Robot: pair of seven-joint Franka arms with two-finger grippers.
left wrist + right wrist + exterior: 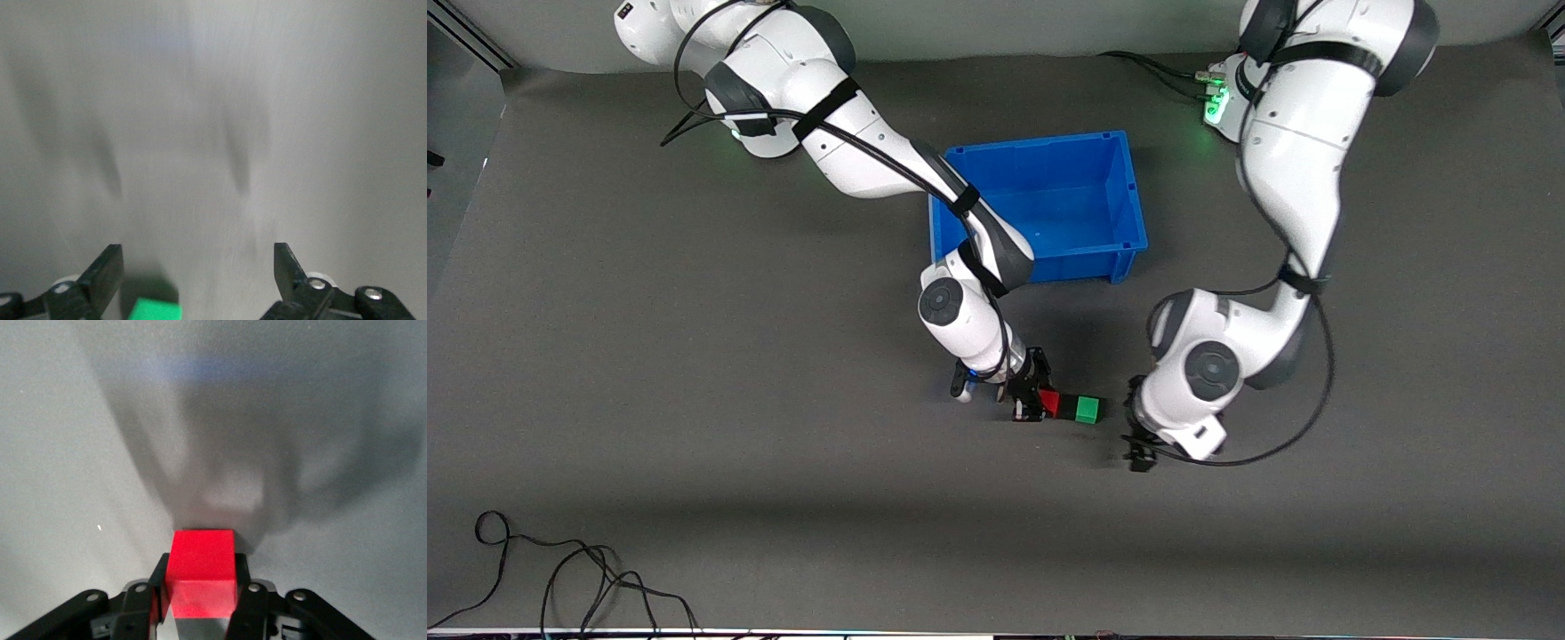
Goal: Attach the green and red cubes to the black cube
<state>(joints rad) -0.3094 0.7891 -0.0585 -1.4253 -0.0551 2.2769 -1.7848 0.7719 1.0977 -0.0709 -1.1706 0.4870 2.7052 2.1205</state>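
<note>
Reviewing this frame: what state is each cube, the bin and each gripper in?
red cube: gripped by the right gripper, in line with the black and green cubes.
black cube: between red and green.
green cube: free of both grippers.
left gripper: open, empty, beside the green cube.
blue bin: upright, nothing visible inside.

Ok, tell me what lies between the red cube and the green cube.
In the front view a black cube sits between the red cube and the green cube, the three in one touching row.

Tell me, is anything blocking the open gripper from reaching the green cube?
Nothing visible does. The left gripper is open beside the green cube, with only bare table between them. The right gripper grips the red cube.
</note>
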